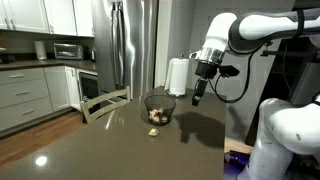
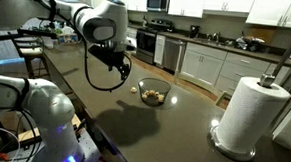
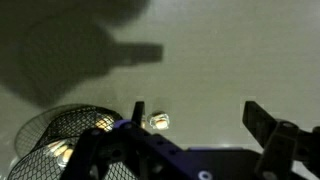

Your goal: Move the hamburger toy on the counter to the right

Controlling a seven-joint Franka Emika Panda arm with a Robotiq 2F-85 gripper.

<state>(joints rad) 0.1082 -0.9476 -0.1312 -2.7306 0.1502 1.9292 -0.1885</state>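
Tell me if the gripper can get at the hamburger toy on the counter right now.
Probably yes. The gripper hangs above the counter with its jaws apart, and the hamburger toy lies uncovered beside the bowl. The bowl stands close, so it may crowd one side.

Three cams, one counter (image 1: 110,150)
An exterior view sits back and looks across the counter toward the fridge (image 1: 133,45), arm (image 1: 250,30) on its right. An exterior view looks from roughly the opposite end, paper towel roll (image 2: 249,114) right up close, stove (image 2: 146,41) behind. Wrist cam hangs close above, pointing down, gripper (image 3: 195,130) at its bottom edge. All three catch the bowl (image 3: 55,140) and the counter around it.
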